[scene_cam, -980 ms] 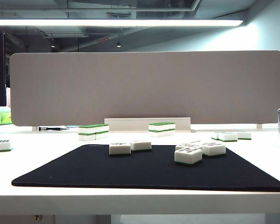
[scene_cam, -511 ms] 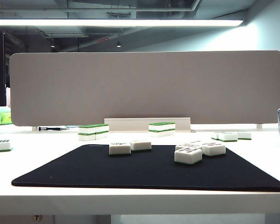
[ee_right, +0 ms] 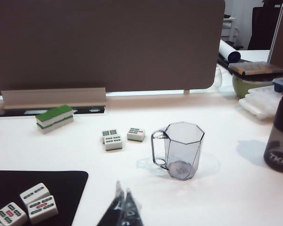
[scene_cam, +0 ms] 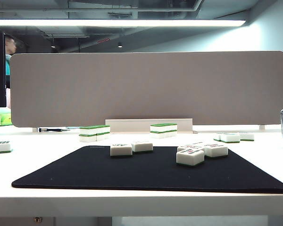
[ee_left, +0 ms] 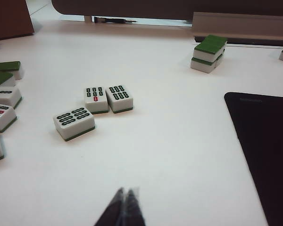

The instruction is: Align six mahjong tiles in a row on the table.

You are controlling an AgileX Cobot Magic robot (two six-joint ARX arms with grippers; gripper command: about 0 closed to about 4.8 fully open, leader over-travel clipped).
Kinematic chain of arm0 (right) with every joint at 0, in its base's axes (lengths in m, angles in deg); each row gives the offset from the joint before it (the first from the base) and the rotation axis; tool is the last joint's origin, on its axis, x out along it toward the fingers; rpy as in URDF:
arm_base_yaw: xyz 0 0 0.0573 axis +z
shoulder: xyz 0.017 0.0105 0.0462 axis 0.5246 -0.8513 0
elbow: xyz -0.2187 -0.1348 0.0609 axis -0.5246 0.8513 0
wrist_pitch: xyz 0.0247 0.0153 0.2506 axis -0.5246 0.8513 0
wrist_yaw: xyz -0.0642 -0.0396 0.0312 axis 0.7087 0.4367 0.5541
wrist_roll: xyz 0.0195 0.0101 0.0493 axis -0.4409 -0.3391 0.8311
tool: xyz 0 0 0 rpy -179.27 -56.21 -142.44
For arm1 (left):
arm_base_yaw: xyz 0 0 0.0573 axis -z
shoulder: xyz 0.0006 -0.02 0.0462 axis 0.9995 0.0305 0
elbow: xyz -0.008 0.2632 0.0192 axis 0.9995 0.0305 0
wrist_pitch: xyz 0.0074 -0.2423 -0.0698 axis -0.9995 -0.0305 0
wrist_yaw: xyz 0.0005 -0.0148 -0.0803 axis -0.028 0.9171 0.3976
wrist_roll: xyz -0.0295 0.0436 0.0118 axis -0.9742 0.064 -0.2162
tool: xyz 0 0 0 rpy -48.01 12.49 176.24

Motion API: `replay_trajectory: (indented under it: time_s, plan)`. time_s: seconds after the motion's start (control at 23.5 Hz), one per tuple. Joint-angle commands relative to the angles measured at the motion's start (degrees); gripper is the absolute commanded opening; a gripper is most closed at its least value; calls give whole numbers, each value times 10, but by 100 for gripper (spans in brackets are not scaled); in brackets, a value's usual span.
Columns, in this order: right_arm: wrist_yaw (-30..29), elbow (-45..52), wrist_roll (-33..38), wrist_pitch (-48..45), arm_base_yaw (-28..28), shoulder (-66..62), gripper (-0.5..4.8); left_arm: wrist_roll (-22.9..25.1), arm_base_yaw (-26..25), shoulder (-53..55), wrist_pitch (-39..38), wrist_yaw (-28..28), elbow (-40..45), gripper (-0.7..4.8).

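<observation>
Low over the white bench (ee_left: 179, 155), the left pincer (ee_left: 124, 192) has its two dark tips pressed together and holds nothing. Near it lie three face-up mahjong tiles (ee_left: 95, 99), two touching side by side and one just beside them, turned a little. More tiles (ee_left: 4, 96) sit at the edge of that view, some face up and some green side up. Farther off, a green-topped stack of tiles (ee_left: 208, 53) stands near the grey divider panel (scene_cam: 146, 87), and one corner of the black mat (ee_left: 266, 146) shows at the side.

The right pincer (ee_right: 123, 194) is also shut tight and holds nothing. It hangs over bare bench, close to a clear plastic mug (ee_right: 179, 149) with a handle. Three face-up tiles (ee_right: 36, 201) lie on the mat corner (ee_right: 61, 181) near it. Three more tiles (ee_right: 112, 139) lie on the bench past the mat, two touching and one just beside them. Another green-topped stack (ee_right: 54, 117) sits near the panel, and a dark bottle (ee_right: 279, 136) stands at the far edge.

From the outside camera, neither pincer can be seen. On the mat (scene_cam: 132, 174) sit two tiles (scene_cam: 131, 149) touching each other, and well apart from them a small bunch (scene_cam: 201, 152) of about three tiles.
</observation>
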Motion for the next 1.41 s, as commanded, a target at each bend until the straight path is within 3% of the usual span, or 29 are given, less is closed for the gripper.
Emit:
replay_trajectory:
  time_s: [0.04,0.38,0.55,0.81,0.94,1.19,1.41]
  plan:
    - [-2,-33,-1,40,1,5,-1,4,0,0,-7,-2,1,-6]
    - [-33,-120,-1,152,1,5,-1,4,0,0,-7,-2,1,-6]
    - [-107,-155,-1,205,1,5,-1,4,0,0,-7,-2,1,-6]
    - [-157,-185,-1,248,0,5,-1,4,0,0,-7,-2,0,-6]
    - [-219,-207,-1,289,0,5,-1,4,0,0,-7,-2,1,-6]
    - [-279,-235,-1,363,0,5,-1,5,0,0,-7,-2,0,-6]
    - [-287,-238,-1,402,0,5,-1,3,0,0,-6,0,0,-6]
